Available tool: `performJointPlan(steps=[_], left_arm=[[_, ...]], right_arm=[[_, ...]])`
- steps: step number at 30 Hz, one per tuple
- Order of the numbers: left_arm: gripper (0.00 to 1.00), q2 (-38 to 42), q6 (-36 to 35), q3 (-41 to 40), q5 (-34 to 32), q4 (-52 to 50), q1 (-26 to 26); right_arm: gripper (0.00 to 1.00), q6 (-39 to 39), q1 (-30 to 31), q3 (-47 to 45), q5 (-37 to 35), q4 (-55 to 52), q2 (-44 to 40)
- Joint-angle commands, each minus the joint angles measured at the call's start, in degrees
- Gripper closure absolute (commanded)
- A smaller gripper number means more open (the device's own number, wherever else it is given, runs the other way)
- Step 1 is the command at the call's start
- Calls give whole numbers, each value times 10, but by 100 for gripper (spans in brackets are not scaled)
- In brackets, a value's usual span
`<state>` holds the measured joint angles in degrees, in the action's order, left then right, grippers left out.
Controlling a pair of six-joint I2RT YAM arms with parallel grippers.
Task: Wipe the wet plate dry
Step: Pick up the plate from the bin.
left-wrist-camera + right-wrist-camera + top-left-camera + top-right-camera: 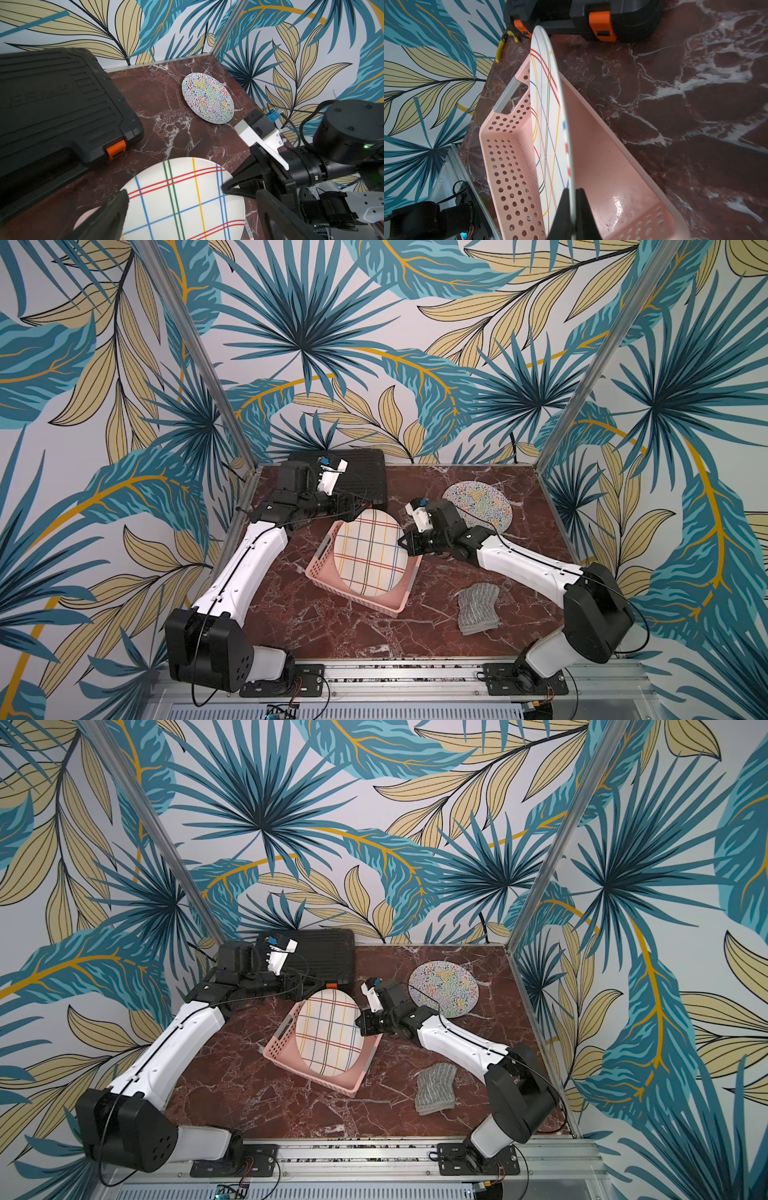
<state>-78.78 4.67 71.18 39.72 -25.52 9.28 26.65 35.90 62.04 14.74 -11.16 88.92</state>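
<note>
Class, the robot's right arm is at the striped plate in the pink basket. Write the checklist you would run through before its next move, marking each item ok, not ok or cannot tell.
1. Right gripper shut on plate rim: ok.
2. Left gripper jaws wide open, holding nothing: ok.
3. Plate out of basket: not ok, it leans inside.
4. Grey cloth lying free on table, untouched: ok.
5. Water visible on plate: cannot tell.

Blk tool case [365, 477] back-left; round multicolour disc [482, 499], maybe trivet, back-right; pink perforated basket [322, 566] ctr.
</note>
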Motion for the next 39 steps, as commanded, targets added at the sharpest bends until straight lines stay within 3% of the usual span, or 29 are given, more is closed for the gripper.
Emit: performJointPlan(steps=[1, 8, 16, 23, 31, 36, 39], left_arm=[[0, 3, -8, 4, -5, 1, -2], [0, 2, -6, 1, -10, 5, -2], [0, -15, 7, 5, 21, 7, -1], [0, -25, 29, -3, 158, 25, 7], [0, -26, 25, -2, 180, 20, 20], [7, -30, 36, -2, 236, 26, 27], [22, -28, 46, -4, 259, 32, 32]], right_arm=[[100, -21, -11, -18, -38, -51, -56], [100, 2, -89, -53, 60, -53, -186], [100, 44, -176, -91, 179, -19, -263], [100, 96, -197, -117, 230, 72, -286], [100, 115, -206, -127, 249, 98, -299], [100, 130, -207, -132, 254, 122, -293], [100, 130, -207, -132, 250, 126, -283]])
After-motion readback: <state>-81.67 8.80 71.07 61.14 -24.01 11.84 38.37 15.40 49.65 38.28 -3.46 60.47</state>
